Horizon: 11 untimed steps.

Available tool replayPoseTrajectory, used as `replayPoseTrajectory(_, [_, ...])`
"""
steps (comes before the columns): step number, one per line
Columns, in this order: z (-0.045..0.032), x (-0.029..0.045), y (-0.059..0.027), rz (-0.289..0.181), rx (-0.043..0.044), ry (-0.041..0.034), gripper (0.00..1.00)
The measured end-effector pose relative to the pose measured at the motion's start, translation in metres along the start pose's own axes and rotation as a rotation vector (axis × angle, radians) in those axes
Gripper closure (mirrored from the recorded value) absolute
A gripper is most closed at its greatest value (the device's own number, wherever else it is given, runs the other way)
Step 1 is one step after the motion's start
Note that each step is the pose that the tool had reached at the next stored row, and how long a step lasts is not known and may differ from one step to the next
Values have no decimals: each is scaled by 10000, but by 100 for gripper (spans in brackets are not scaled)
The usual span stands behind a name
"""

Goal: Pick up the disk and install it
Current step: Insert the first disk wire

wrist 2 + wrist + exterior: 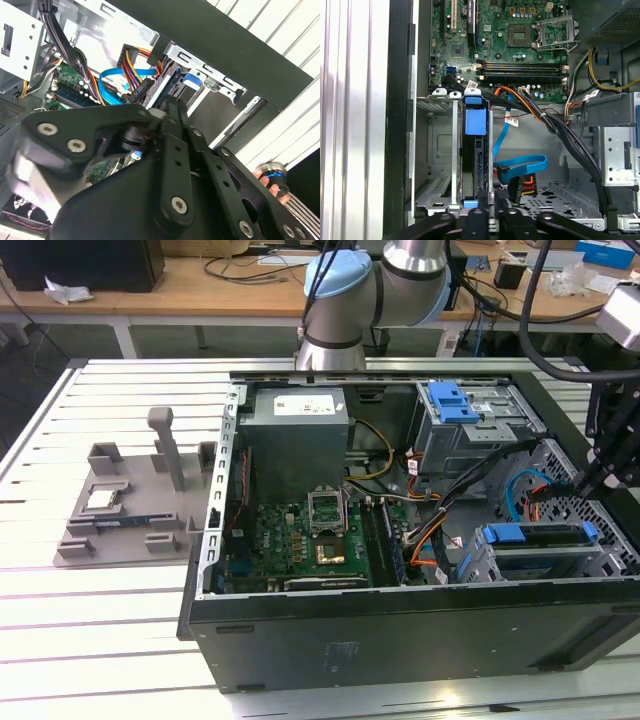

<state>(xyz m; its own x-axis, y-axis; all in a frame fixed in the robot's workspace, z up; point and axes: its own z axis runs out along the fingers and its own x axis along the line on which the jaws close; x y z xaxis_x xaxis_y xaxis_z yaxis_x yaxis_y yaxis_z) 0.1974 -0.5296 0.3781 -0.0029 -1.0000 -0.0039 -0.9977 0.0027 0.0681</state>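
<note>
The disk stands on edge in the lower drive bay at the front corner of the open computer case, on the exterior view's right. Its blue caddy shows along the top in the first wrist view, and the caddy's blue end tab shows in the second wrist view. My gripper hangs just above the disk's outer end. In both wrist views its black fingers lie close together, shut, with the tips right at the disk's end. Whether they touch it I cannot tell.
A grey power-supply box and the green motherboard fill the case's left half. An upper drive cage with a blue bracket stands behind the bay. Blue and orange cables run beside the disk. A grey fixture sits on the slatted table.
</note>
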Motion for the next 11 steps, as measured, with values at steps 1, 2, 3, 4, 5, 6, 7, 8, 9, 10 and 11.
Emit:
replayPoseTrajectory(1, [0,0,0,0,0,1,76])
replayPoseTrajectory(2, [0,0,0,0,0,2,70])
replayPoseTrajectory(3, [0,0,0,0,0,3,70])
replayPoseTrajectory(4, [0,0,0,0,0,3,70])
replayPoseTrajectory(5, [0,0,0,0,-1,5,70])
replayPoseTrajectory(6, [0,0,0,0,0,5,70])
replayPoseTrajectory(7, [0,0,0,0,-1,5,70])
replayPoseTrajectory(8, [0,-2,0,0,-1,4,70])
replayPoseTrajectory(9, [1,-9,-1,0,0,4,70])
replayPoseTrajectory(10, [1,-19,-1,-1,0,6,70])
replayPoseTrajectory(11, [2,-34,0,0,0,7,70])
